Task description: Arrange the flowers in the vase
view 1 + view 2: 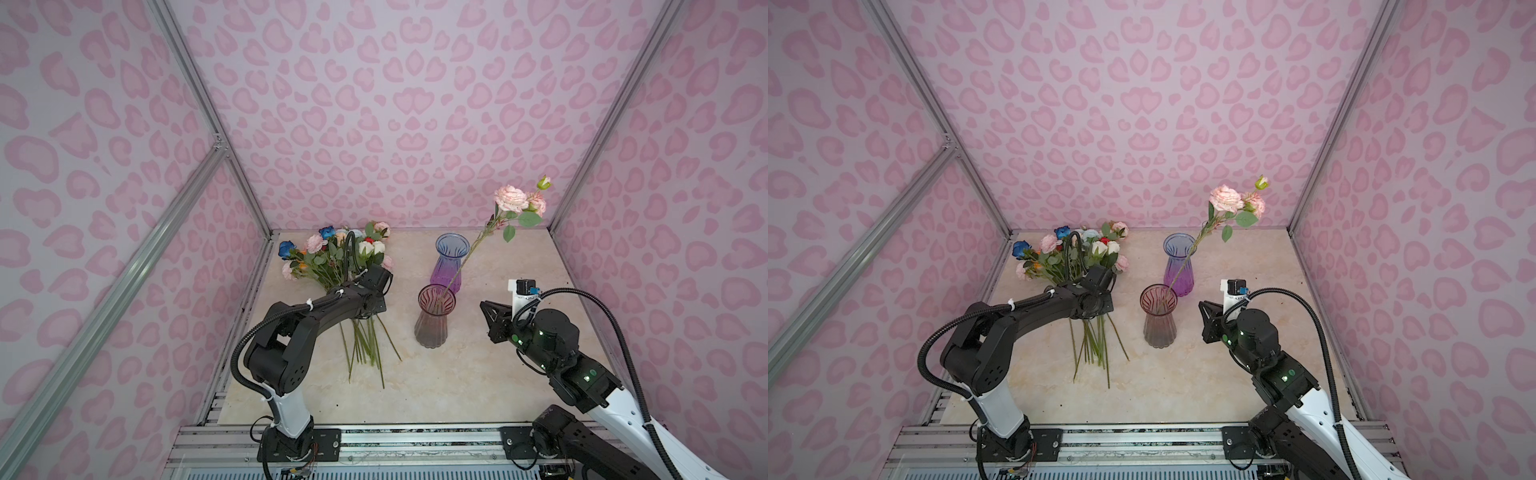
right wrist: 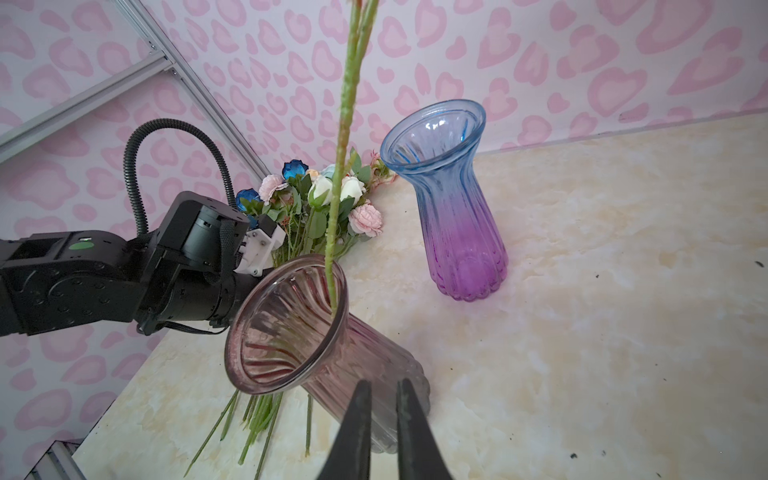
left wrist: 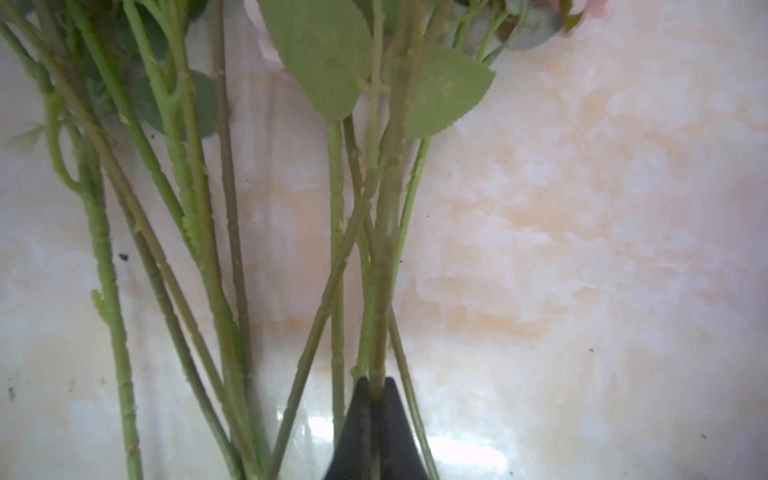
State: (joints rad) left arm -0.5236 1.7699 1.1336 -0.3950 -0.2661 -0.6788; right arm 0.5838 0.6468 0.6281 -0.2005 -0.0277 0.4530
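Observation:
The flowers lie in a bunch on the marble table at the back left, with their stems fanned toward the front. My left gripper reaches down over those stems and is shut on one green stem. A smoky pink glass vase stands mid-table. One pink flower leans out of it to the right. My right gripper hovers just right of that vase. In the right wrist view its fingers stand slightly apart with nothing between them.
A blue-to-purple glass vase stands behind the pink one and holds nothing. The pink patterned walls and metal frame posts close in the table on three sides. A metal rail runs along the front edge.

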